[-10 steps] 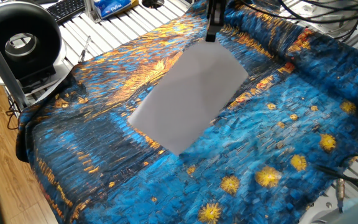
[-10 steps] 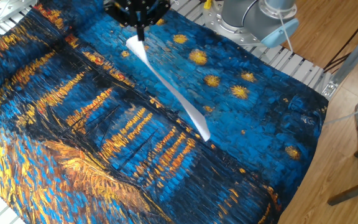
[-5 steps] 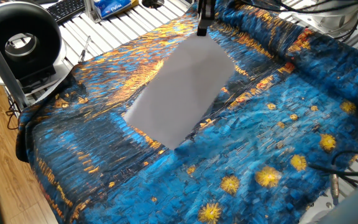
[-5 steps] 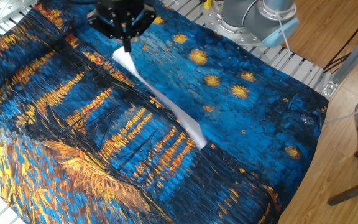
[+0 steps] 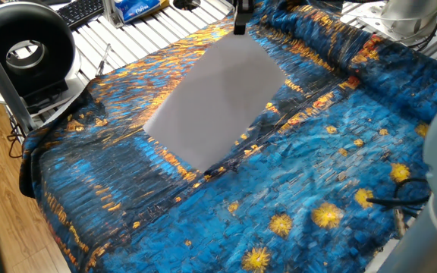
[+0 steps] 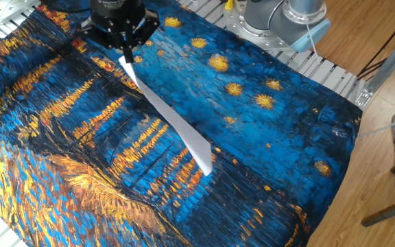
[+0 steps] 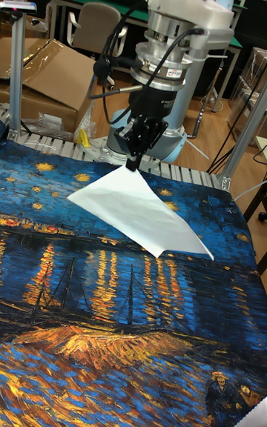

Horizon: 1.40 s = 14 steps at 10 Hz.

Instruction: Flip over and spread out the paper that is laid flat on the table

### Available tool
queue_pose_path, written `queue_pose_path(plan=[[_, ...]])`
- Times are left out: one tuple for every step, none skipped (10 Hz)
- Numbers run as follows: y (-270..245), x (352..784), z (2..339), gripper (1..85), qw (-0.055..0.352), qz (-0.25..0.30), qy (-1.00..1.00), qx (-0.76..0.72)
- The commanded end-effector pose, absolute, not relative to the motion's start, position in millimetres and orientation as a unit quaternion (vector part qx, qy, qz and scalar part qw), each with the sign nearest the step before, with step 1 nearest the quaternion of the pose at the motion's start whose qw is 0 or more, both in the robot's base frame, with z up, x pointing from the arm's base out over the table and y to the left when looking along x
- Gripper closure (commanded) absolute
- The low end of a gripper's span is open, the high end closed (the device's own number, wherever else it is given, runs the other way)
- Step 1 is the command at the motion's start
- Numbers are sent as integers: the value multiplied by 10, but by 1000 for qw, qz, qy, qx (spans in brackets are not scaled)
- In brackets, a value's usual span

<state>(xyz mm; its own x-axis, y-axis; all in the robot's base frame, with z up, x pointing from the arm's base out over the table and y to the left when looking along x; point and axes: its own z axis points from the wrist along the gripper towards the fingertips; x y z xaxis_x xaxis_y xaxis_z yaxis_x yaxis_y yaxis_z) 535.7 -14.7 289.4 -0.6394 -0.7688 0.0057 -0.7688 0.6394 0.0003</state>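
The gripper (image 7: 134, 165) has its jaws pinched tight on one corner of the paper (image 7: 137, 210), lifting that corner high so the sheet hangs slanted over the bench (image 5: 325, 163). Only the far low corner looks near the cloth, a pivot for turning it over.

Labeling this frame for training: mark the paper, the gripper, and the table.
paper (image 7: 141, 208), tall fixed view, middle of the lifted sheet.
gripper (image 7: 134, 165), tall fixed view, fingertips pinching the sheet's top corner.
table (image 5: 340, 152), one fixed view, bare painted cloth.
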Motion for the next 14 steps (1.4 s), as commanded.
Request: queue_pose_path(plan=[[-157,5413,2884,733,5,-1,-894,449],[-150,5390,2882,690,8,-5,-893,451],[-128,5383,2876,673,8,-10,-891,453],[-91,5390,2876,633,3,-16,-889,458],[-76,5401,2880,623,0,-19,-886,464],[-73,5418,2878,603,-3,-20,-883,469],[-73,5423,2883,597,-3,-20,-882,470],[-82,5428,2891,597,-2,-19,-882,470],[-99,5433,2899,597,-1,-17,-882,471],[-103,5436,2904,597,-1,-17,-882,471],[-104,5437,2906,597,-1,-17,-882,470],[-101,5443,2908,597,-2,-16,-882,470],[-101,5448,2909,600,-3,-16,-883,468],[-105,5460,2911,610,-4,-14,-887,462]])
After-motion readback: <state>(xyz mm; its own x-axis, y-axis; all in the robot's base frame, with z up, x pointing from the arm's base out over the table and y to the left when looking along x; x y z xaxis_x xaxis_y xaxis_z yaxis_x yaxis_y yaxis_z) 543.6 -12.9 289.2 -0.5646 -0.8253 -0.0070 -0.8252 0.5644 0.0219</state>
